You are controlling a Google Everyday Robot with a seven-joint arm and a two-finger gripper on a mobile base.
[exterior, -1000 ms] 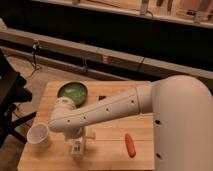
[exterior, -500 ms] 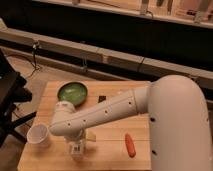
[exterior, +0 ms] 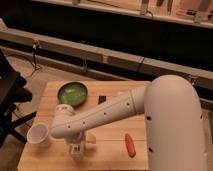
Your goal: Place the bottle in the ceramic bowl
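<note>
Apparently the bottle (exterior: pixel 76 152) is the pale shape on the wooden table (exterior: pixel 107 160) directly under the gripper (exterior: pixel 75 149), though it is hard to tell apart from the pale fingers. The claw is released, its fingers spread and pointing down around that spot. It sits slightly lower than a second ago, and the arm's bulky shoulder has swung a little left. The ceramic bowl (exterior: pixel 72 92) lies well apart at the table's far side, unmoved. A paper cup (exterior: pixel 39 135), a small pale block (exterior: pixel 92 141) and an orange carrot (exterior: pixel 130 145) have stayed put.
</note>
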